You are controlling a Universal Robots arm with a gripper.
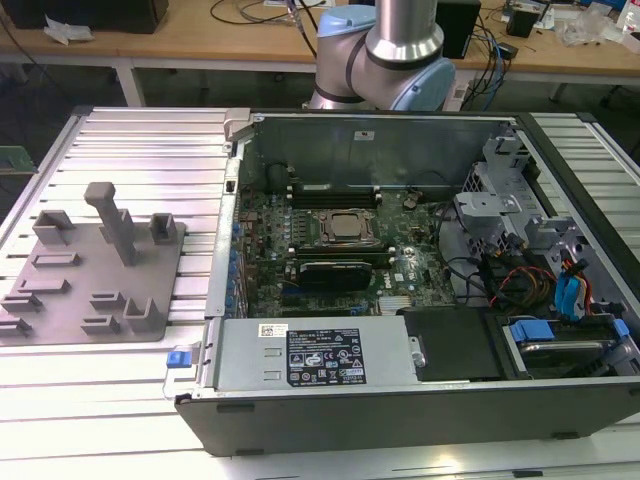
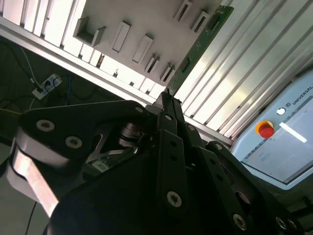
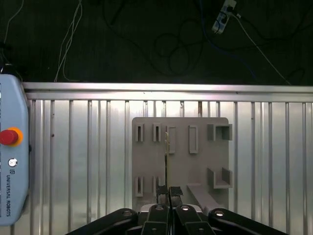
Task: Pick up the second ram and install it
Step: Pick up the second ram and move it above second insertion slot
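My gripper [image 3: 169, 190] is shut on the second ram [image 3: 167, 152], seen edge-on as a thin line running out from the fingertips. It hangs above the grey fixture plate [image 3: 180, 161] with its raised slot blocks. In the second wrist view the ram [image 2: 203, 41] is a long green stick with dark chips, and the black fingers [image 2: 168, 105] pinch its near end over the fixture plate [image 2: 146, 24]. In the exterior view the fixture plate [image 1: 95, 275] lies at the left of the open computer case [image 1: 400, 260], where the silver processor [image 1: 347, 226] sits between long black slots [image 1: 335, 190].
The ribbed aluminium table [image 3: 73, 156] carries the fixture and the case. A teach pendant [image 3: 12, 161] with a red stop button lies on the table beside the fixture. Cables run on the dark floor past the table edge [image 3: 161, 88]. The arm's base [image 1: 385, 60] stands behind the case.
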